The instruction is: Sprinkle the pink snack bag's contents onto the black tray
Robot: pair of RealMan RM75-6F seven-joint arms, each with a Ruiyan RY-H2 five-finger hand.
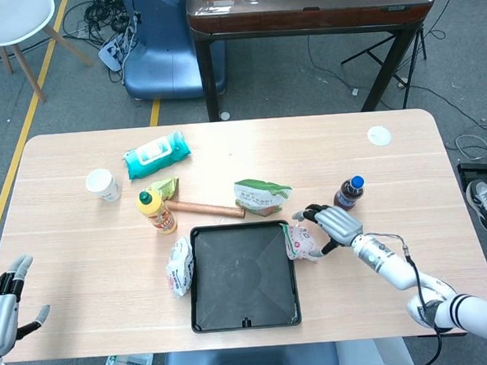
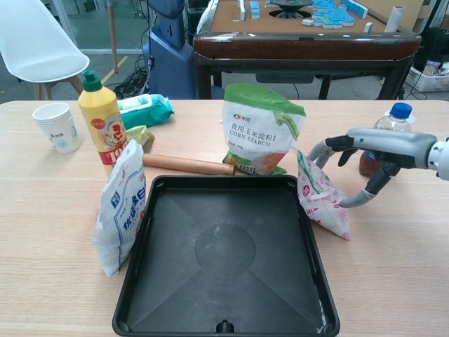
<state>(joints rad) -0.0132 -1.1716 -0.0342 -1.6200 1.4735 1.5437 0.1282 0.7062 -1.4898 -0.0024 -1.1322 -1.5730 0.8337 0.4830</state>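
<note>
From the head view, the black tray (image 1: 243, 275) lies on the wooden surface (image 1: 82, 242) near its front edge. The pink snack bag (image 1: 299, 242) stands against the tray's right rim. The right robot hand (image 1: 327, 225) sits just right of the bag, fingers curved around it, though this view does not show whether they grasp it. The left robot hand (image 1: 3, 309) hovers at the front left corner, released, fingers apart, holding nothing. A white packet (image 1: 180, 267) leans on the tray's left rim.

From the chest view, the pink snack bag (image 2: 321, 195) stands upright beside the tray's (image 2: 137, 281) right wall. The right robot hand (image 2: 368, 156) arches over the bag's right side, fingers spread, one fingertip near the bag's top and the thumb low, a gap showing, so nothing is gripped. A cornstarch bag (image 2: 260, 128) stands behind the tray, a cola bottle (image 2: 384, 138) behind the hand.
</note>
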